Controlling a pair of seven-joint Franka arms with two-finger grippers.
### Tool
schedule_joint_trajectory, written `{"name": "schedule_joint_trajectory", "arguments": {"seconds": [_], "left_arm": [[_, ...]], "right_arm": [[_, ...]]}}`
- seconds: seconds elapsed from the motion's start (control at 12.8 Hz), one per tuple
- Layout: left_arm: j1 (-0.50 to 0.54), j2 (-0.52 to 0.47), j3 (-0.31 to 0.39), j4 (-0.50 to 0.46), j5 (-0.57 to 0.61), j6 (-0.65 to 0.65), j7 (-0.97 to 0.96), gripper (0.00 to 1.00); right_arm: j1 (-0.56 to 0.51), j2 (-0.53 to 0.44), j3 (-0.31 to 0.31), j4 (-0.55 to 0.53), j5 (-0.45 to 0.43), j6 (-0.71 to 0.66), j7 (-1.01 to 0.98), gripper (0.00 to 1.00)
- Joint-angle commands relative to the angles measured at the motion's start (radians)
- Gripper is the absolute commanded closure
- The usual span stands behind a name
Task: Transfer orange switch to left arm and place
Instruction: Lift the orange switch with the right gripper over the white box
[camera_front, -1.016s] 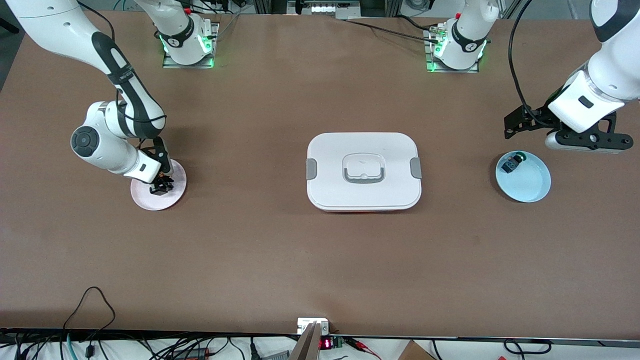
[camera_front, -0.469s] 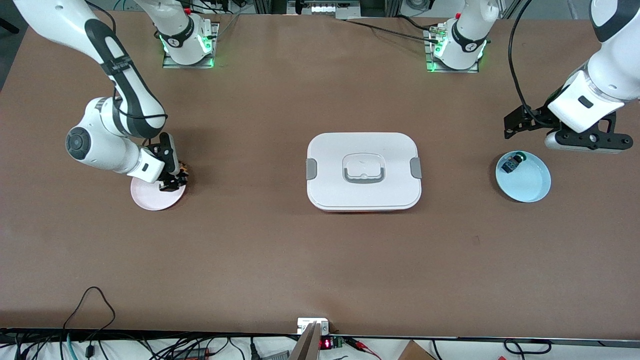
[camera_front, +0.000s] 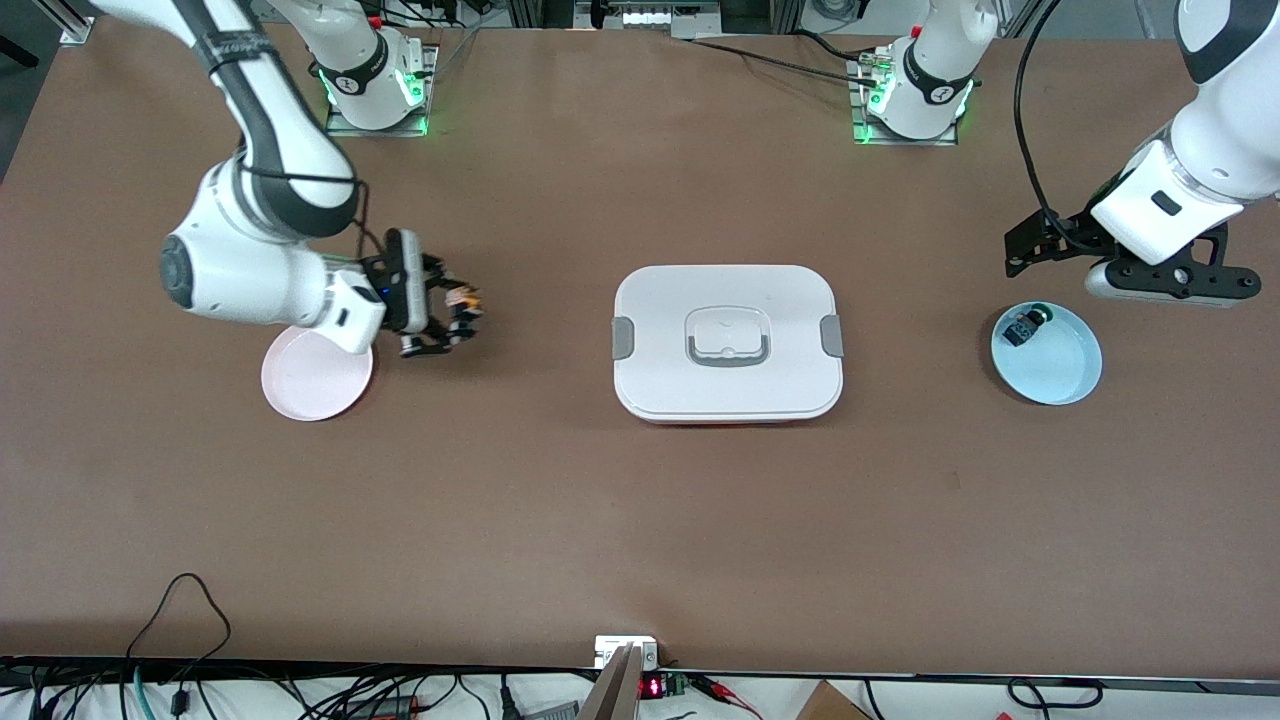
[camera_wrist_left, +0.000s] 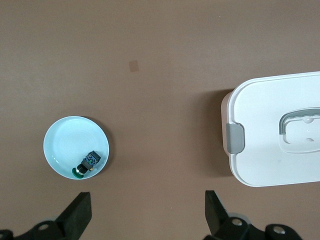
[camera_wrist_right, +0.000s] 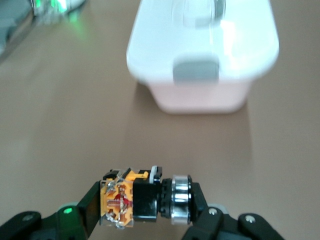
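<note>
My right gripper (camera_front: 452, 318) is shut on the orange switch (camera_front: 462, 300) and holds it in the air over bare table between the pink plate (camera_front: 316, 378) and the white box (camera_front: 727, 342). In the right wrist view the orange switch (camera_wrist_right: 142, 198) lies crosswise between the fingers, orange block at one end, silver ring at the other, with the box (camera_wrist_right: 202, 55) ahead. My left gripper (camera_front: 1030, 247) is open and empty, hovering over the table beside the light blue plate (camera_front: 1060, 370). The left wrist view shows its fingertips (camera_wrist_left: 75, 215) wide apart above bare table, and the box (camera_wrist_left: 275, 135).
The light blue plate (camera_wrist_left: 62, 145) holds a dark switch with a green cap (camera_front: 1024, 326), also in the left wrist view (camera_wrist_left: 87, 164). The pink plate lies toward the right arm's end of the table. Cables run along the table edge nearest the front camera.
My right gripper has risen off the pink plate with the orange switch in it and moved toward the box. The left arm has barely moved.
</note>
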Motion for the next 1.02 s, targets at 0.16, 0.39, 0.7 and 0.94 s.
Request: {"name": "schedule_joint_trajectory", "arguments": {"seconds": [0.16, 0.39, 0.7, 0.94], "left_arm": [[-0.006, 0.009, 0.001, 0.030, 0.019, -0.025, -0.004, 0.00], [-0.006, 0.009, 0.001, 0.030, 0.019, -0.025, -0.004, 0.00], [-0.008, 0.009, -0.001, 0.030, 0.019, -0.025, -0.002, 0.00], [-0.008, 0.014, 0.004, 0.046, -0.039, -0.092, 0.001, 0.00]], "right_arm": [[0.151, 0.031, 0.012, 0.135, 0.282, 0.050, 0.258, 0.76], [0.261, 0.049, 0.013, 0.157, 0.487, 0.153, 0.286, 0.76], [0.404, 0.104, 0.013, 0.221, 0.698, 0.326, 0.286, 0.76], [0.448, 0.120, 0.013, 0.270, 0.798, 0.376, 0.286, 0.76]]}}
